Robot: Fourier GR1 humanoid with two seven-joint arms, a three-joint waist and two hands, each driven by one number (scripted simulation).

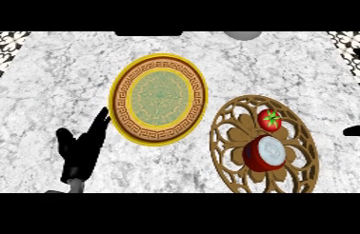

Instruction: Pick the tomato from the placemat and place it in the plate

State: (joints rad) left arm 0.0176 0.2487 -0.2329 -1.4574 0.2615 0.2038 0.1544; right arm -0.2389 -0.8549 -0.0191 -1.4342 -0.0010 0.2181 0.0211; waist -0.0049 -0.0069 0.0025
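Fingers [98, 126] of the left hand [81, 150] stand straight and relaxed near the counter's front left edge, holding nothing, with the forearm cut off by the lower edge of the view. Just beside them, toward the counter's middle, lies bare marble counter [49, 85] and then the plate [159, 99], a round dish with a gold rim, brown key-pattern band and green centre.

On the front right part of the counter lies the placemat [232, 133], a round brown openwork mat whose near edge is cut off at the bottom of the view. On its nearer half sits a red cup [265, 154] with a pale top, its contents hard to make out. Just behind the cup, on the mat's far half, rests the tomato [269, 120], round with no clear long axis, its green stem cap facing up toward the camera. A strip of bare marble separates the mat's left edge from the plate's right rim.

At the right edge of the view only a small black sliver of the right hand [352, 131] shows; whether its fingers are spread cannot be told. A grey rounded shape [244, 35] is cut off at the counter's far edge.
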